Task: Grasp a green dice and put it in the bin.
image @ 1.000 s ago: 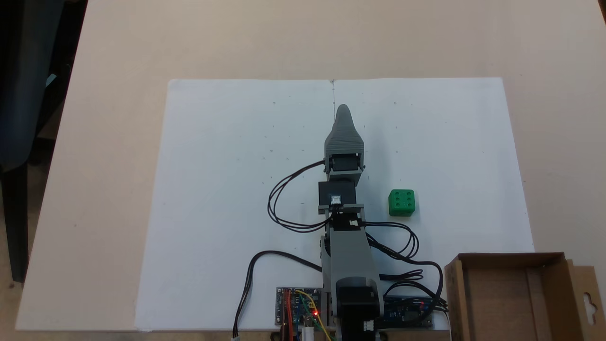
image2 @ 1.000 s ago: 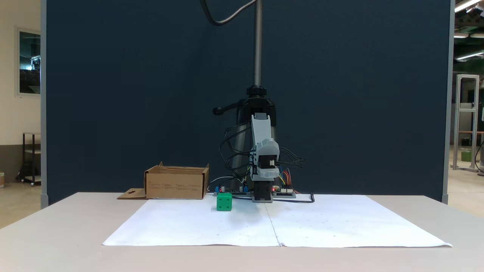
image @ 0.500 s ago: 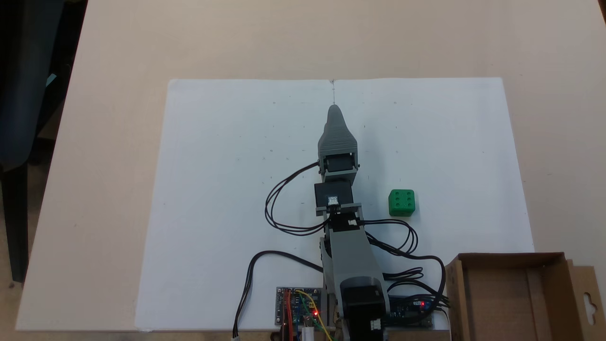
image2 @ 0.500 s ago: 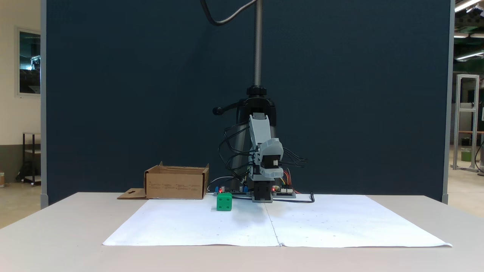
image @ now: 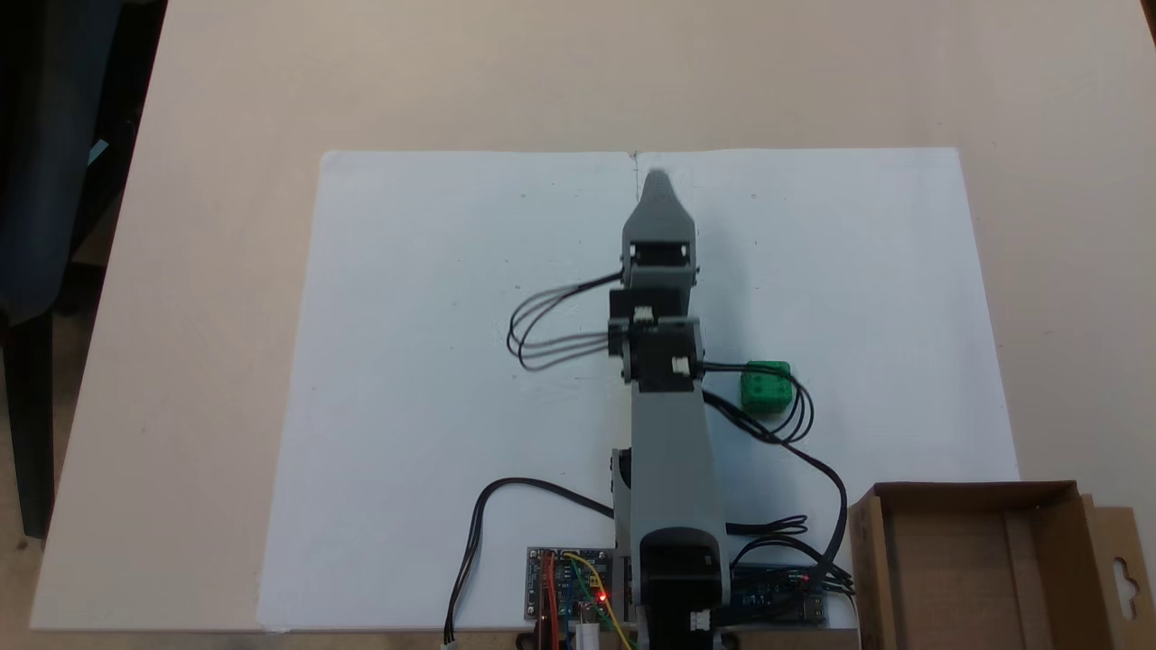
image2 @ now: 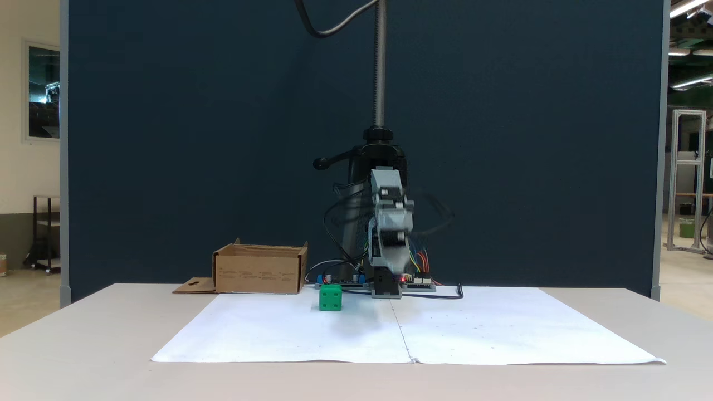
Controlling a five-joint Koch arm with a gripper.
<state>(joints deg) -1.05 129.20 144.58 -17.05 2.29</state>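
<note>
Green dice [image: 766, 388]: bright green little cube with rounded edges. Top-down fixed view showed recessed round pips on its upper face, partly crossed by black cables [image: 795, 411]. The front fixed view [image2: 330, 298] showed pips on the side facing the camera too.
Dice spot: sat flat on the white paper [image: 433, 361], at about 3 o'clock from the arm's [image: 668, 451] forearm in the top-down view, nothing touching it. From the front it was just off to 9 o'clock of the arm's base.
Bin [image: 980, 564]: shallow brown cardboard box, walls upright, open on top, side flap with a hang-hole cutout. It sat at roughly 5 o'clock from the dice in the top-down view, well apart. In the front view [image2: 260, 270] it was back at about 10 o'clock from the dice.
Gripper [image: 657, 183]: pointed to 12 o'clock along the paper's centre seam, up off the sheet and a bit motion-blurred. Jaws stacked one behind the other for both cameras, so honestly couldn't tell if they were apart or closed. Held nothing that I could see.
Surface: beige table [image: 208, 271] with the paper laid across the middle.
Electronics: circuit boards [image: 569, 596] with a red light lit at the arm's base.
Room: dark blue partition [image2: 195, 139] behind the table, with a metal pole [image2: 380, 61] rising behind the arm.
</note>
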